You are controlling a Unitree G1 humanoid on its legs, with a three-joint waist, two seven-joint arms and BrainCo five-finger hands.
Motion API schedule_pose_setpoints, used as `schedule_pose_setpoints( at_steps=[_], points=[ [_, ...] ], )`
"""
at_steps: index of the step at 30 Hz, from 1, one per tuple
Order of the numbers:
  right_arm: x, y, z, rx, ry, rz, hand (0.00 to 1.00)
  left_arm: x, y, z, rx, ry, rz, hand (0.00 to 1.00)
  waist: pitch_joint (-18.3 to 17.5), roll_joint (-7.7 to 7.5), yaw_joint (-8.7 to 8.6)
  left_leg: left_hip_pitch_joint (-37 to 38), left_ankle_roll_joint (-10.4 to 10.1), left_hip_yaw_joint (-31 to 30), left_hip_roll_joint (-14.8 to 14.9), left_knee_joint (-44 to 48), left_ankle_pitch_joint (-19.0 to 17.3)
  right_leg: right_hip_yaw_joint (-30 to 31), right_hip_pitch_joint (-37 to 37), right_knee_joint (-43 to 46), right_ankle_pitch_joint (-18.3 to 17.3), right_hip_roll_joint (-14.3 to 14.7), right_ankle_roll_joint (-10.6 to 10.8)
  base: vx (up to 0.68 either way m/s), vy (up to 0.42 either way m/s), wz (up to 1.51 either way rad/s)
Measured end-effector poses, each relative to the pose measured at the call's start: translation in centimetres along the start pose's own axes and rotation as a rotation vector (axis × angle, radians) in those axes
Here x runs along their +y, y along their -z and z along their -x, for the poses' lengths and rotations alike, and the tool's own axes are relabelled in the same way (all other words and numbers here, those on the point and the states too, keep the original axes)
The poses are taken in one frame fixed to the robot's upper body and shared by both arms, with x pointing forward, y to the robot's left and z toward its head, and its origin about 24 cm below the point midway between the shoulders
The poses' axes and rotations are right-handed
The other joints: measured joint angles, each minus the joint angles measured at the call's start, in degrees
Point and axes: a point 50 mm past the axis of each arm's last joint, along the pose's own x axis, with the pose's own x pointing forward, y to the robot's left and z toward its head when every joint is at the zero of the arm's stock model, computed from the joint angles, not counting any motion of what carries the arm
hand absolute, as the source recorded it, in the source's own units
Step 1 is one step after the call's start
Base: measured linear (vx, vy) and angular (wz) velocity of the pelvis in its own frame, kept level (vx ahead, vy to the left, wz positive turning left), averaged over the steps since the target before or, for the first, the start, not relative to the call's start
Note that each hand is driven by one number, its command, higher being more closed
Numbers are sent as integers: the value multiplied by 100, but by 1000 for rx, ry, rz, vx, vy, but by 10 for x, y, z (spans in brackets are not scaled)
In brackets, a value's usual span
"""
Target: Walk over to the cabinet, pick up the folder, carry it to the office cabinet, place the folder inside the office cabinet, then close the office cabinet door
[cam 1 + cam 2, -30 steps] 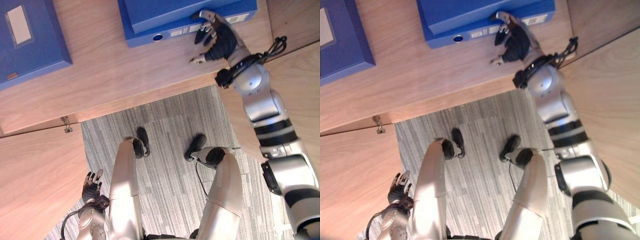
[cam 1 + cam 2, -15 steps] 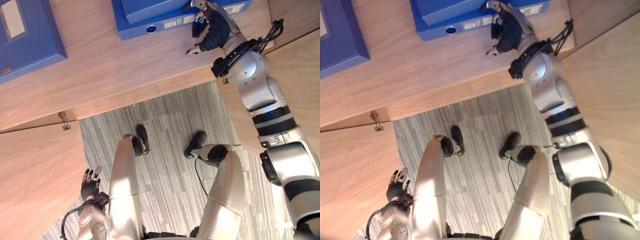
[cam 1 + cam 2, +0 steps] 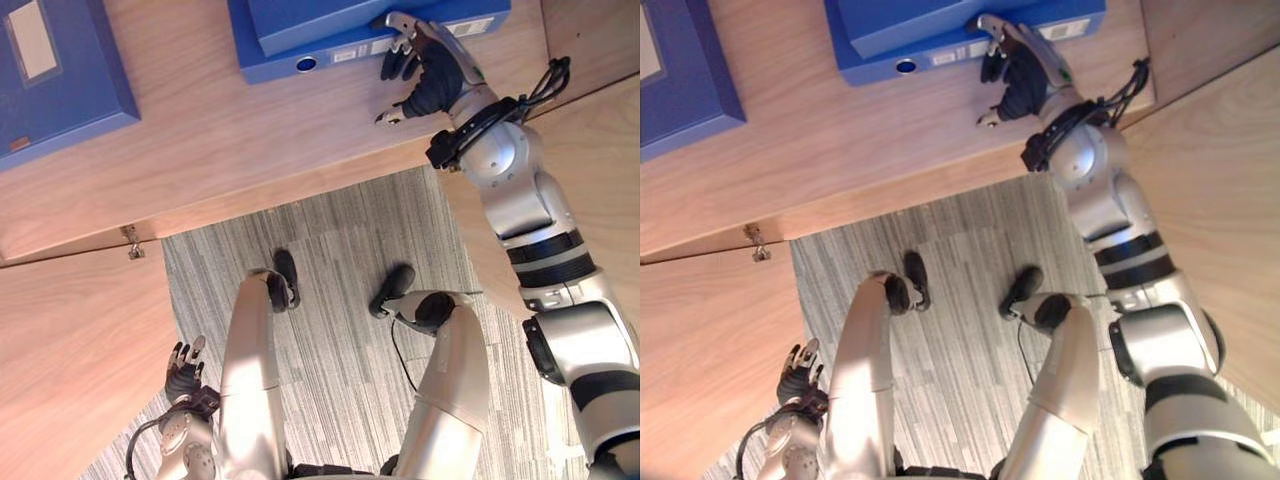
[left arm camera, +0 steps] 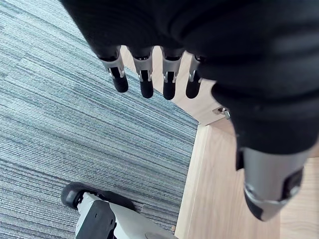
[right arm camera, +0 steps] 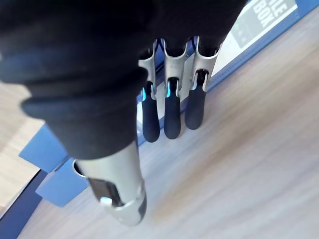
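Two blue folders [image 3: 330, 35] lie stacked at the far edge of the wooden cabinet surface [image 3: 250, 150], their spines facing me. The lower spine has a round hole [image 3: 307, 63]. My right hand [image 3: 437, 75] reaches up to the right part of that spine, fingers straight and dark tips against it, thumb spread to the side. In the right wrist view the fingers [image 5: 172, 114] point at the labelled spine [image 5: 254, 30] just above the wood. My left hand [image 3: 183, 375] hangs low at my left side over the carpet, its fingers [image 4: 144, 79] relaxed and holding nothing.
Another blue folder [image 3: 60, 70] lies at the far left of the same surface. An open wooden door [image 3: 70, 350] with a metal hinge [image 3: 130, 243] stands on my left. A wooden panel [image 3: 600, 150] rises on the right. Grey striped carpet [image 3: 330, 250] lies below.
The whole picture has shifted slightly, so the camera moved. My right hand stays at the folder's spine, its fingers as straight as before. The left hand has not moved.
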Motion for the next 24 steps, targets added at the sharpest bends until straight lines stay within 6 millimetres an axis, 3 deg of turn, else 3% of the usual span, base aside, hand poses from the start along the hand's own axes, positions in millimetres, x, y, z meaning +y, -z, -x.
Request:
schedule_pose_setpoints(
  at_steps=[9,14,24],
  points=[
    [-21,1,4,80,235,-159,0,-1,-1,-1,-3,-6,3,0,4,0,7,-65,14,-2,4,70,-41,2,-45,39,1,-20,0,6,19,0],
    [-34,-13,6,29,333,-186,0,-1,-3,-1,-12,-8,1,0,13,2,-4,-206,10,-8,37,141,-41,15,-203,118,2,-20,-2,0,2,-1],
    [-30,-24,12,-10,352,-182,0,-1,-3,-1,-12,-9,-1,0,46,1,-1,-214,8,-10,42,159,-44,23,-214,146,0,-24,-3,0,0,0]
  ],
)
